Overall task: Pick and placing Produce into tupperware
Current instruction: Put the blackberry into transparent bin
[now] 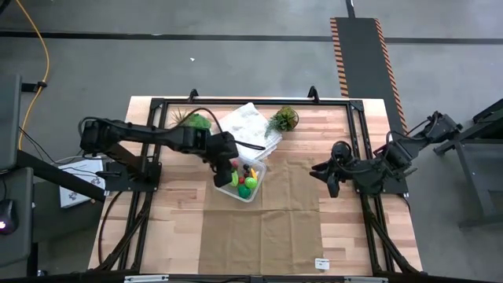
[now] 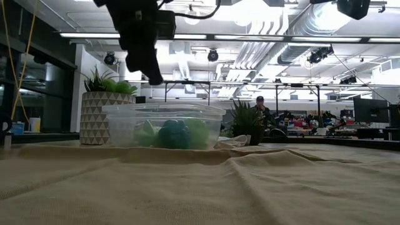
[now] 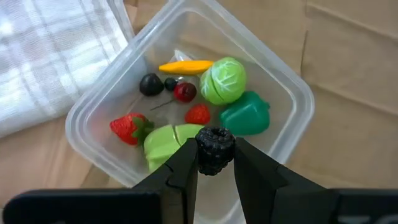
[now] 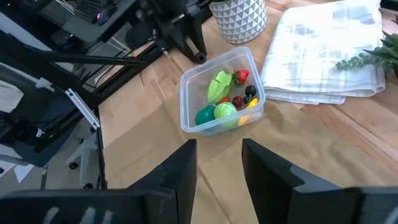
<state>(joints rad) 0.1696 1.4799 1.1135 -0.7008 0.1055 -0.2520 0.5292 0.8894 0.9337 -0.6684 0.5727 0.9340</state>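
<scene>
Grey concrete floor surrounds the table; strip lights line the ceiling.

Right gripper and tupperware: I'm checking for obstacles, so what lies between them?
Nothing but bare tan cloth lies between the open right gripper and the tupperware, as the right wrist view shows.

Toy produce in the clear tupperware, one dark berry held above it

The tupperware, clear, shallow, square with rounded corners, sits on the tan cloth holding a round green cabbage, a dark green pepper, a light green wedge, two red strawberries, an orange piece, and dark cherries. A bumpy dark blackberry is pinched between the left gripper fingers over the container's edge.
</scene>
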